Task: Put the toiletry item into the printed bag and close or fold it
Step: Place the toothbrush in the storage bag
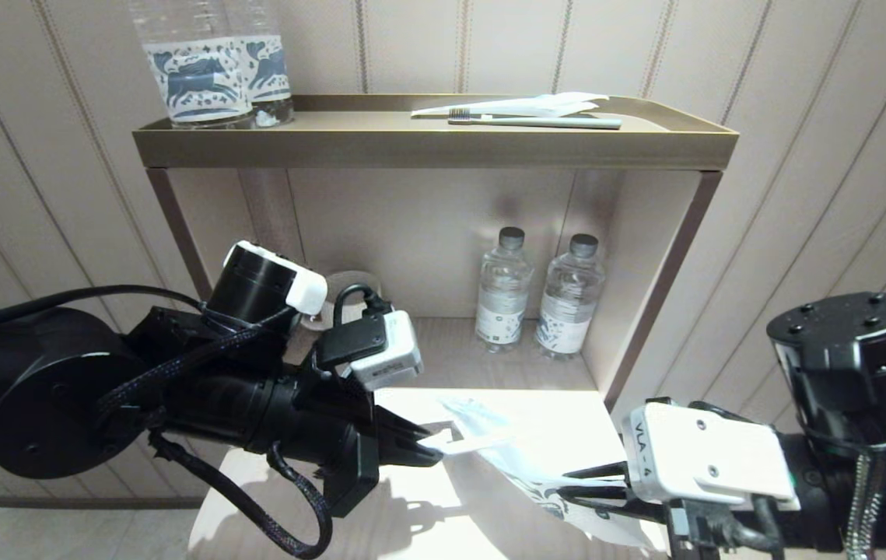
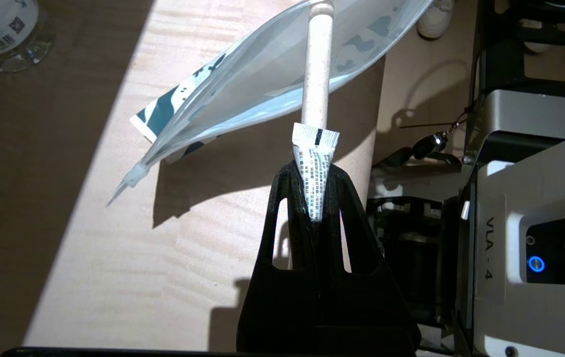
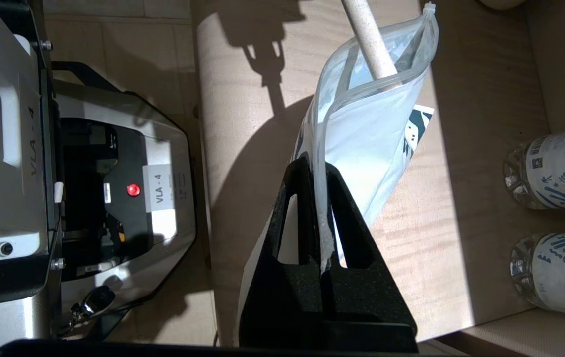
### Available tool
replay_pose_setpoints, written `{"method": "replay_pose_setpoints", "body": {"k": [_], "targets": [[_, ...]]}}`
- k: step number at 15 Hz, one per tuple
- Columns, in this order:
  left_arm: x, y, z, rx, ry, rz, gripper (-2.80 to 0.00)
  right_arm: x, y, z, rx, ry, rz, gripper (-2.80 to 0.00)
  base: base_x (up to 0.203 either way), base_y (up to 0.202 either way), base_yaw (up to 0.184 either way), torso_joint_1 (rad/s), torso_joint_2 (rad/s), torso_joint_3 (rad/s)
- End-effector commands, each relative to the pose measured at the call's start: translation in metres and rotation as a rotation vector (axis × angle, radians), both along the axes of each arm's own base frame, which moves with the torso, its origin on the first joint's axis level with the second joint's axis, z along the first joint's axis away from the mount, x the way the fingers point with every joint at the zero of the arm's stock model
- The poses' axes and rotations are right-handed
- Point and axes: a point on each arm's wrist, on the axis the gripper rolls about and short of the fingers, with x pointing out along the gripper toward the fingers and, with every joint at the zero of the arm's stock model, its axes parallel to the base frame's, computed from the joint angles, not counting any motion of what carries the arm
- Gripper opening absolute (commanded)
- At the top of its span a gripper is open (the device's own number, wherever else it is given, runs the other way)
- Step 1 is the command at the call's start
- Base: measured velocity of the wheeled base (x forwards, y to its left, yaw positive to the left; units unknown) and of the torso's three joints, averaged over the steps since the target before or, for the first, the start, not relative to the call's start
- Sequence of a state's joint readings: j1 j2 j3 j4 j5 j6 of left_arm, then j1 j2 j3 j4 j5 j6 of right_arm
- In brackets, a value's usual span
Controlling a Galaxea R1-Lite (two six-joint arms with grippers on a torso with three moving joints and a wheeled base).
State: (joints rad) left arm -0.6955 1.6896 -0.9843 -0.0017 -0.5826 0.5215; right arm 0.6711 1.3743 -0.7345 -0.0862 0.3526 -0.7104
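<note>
I've got both arms low over the sunlit worktop (image 1: 411, 505), just in front of the open shelf unit. My left gripper (image 2: 316, 198) comes in from the left with its jaws pressed together, pinching the toiletry item (image 2: 316, 99): the small white tube's crimped tail (image 2: 314, 168) sticks up from between the fingertips, and the pale toothbrush handle runs straight on past it, away from the pincer. The far stretch of that handle is already inside the mouth of the printed bag (image 3: 366, 134); in the right wrist view I see the handle (image 3: 367, 39) crossing the pouch's open lip. The bristle end I can't make out.

My right gripper (image 3: 323, 198) reaches in from the right, its jaws also squeezed together, clamping one edge of the bag. The pouch hangs off those fingertips, tilted above the worktop near its right edge and casting a shadow on the wood, its mouth turned toward the left gripper. So the two pincers face each other with the bag and the item strung between them.

Behind, two water bottles (image 1: 540, 292) stand in the lower compartment. On the top tray (image 1: 435, 148) lie a greyish-green toothbrush (image 1: 536, 120) with its white wrapper and two horse-labelled bottles (image 1: 213, 74).
</note>
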Motion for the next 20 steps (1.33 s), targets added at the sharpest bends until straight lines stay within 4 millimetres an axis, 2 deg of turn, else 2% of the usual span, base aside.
{"method": "replay_pose_setpoints", "body": {"k": [1, 4, 8, 13, 20], "targets": [[-0.001, -0.001, -0.002, 0.005, 0.006, -0.01, -2.8, 0.0, 0.001, -0.002, 0.002, 0.002, 0.01, -2.8, 0.0, 0.0, 0.0, 0.0, 0.0, 0.0], [-0.006, 0.003, -0.003, 0.009, 0.007, -0.012, -2.8, 0.003, 0.001, -0.002, 0.021, 0.01, 0.033, -2.8, 0.0, 0.0, 0.0, 0.0, 0.0, 0.0], [-0.016, 0.009, 0.006, 0.011, 0.009, -0.018, -2.8, 0.013, 0.009, -0.015, 0.011, 0.059, 0.053, -2.8, 0.0, 0.0, 0.0, 0.0, 0.0, 0.0], [-0.023, 0.005, 0.005, 0.024, 0.02, -0.046, -2.8, 0.032, 0.025, -0.024, 0.092, 0.012, 0.071, -2.8, 0.0, 0.0, 0.0, 0.0, 0.0, 0.0], [-0.017, -0.003, -0.003, 0.041, 0.04, -0.052, -2.8, 0.029, 0.024, -0.031, 0.114, 0.07, 0.118, -2.8, 0.0, 0.0, 0.0, 0.0, 0.0, 0.0]]}}
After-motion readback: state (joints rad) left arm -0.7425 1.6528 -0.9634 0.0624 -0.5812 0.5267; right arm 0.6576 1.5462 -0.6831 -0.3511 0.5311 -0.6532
